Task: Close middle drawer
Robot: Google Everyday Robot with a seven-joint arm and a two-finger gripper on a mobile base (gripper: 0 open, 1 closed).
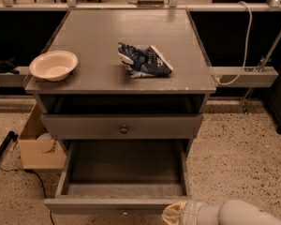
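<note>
The middle drawer (pixel 124 175) of the grey cabinet stands pulled far out towards me. It is empty inside, and its flat front (pixel 98 205) lies along the bottom edge of the view. The uppermost drawer front (pixel 84 125), with a small round knob (pixel 124 129), is pushed in above it. The lowest drawer is hidden. My gripper (pixel 174 213) comes in from the bottom right on a white arm (pixel 239 213). Its pale tip is at the right end of the open drawer's front, touching or nearly touching it.
On the cabinet top (pixel 103 36) sit a white bowl (pixel 53 64) at the left and a crumpled blue snack bag (pixel 143 60) in the middle. A cardboard box (pixel 37 149) stands on the speckled floor to the left. A white cable (pixel 246 41) hangs at the right.
</note>
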